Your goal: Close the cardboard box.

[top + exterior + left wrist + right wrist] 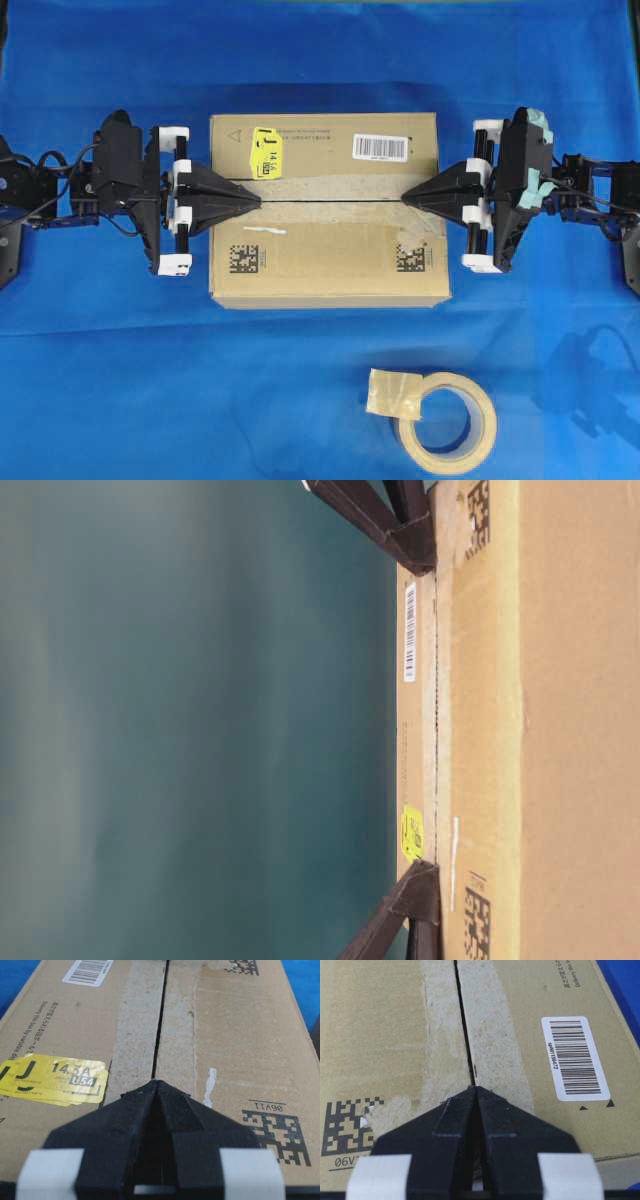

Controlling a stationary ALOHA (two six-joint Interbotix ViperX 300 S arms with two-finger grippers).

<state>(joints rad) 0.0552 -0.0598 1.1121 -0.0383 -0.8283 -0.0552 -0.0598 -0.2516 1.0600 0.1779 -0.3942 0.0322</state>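
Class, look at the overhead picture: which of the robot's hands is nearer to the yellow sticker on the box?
Left. The left hand rests closed on the seam just below the yellow sticker; the right hand sits at the seam's far end of the cardboard box.

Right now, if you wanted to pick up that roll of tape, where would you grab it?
Probably by its ring wall. The tape roll lies flat on the blue cloth with its hole facing up, so a gripper could come straight down, one finger inside the hole and one outside. I'd avoid the side where the loose tape end sticks up.
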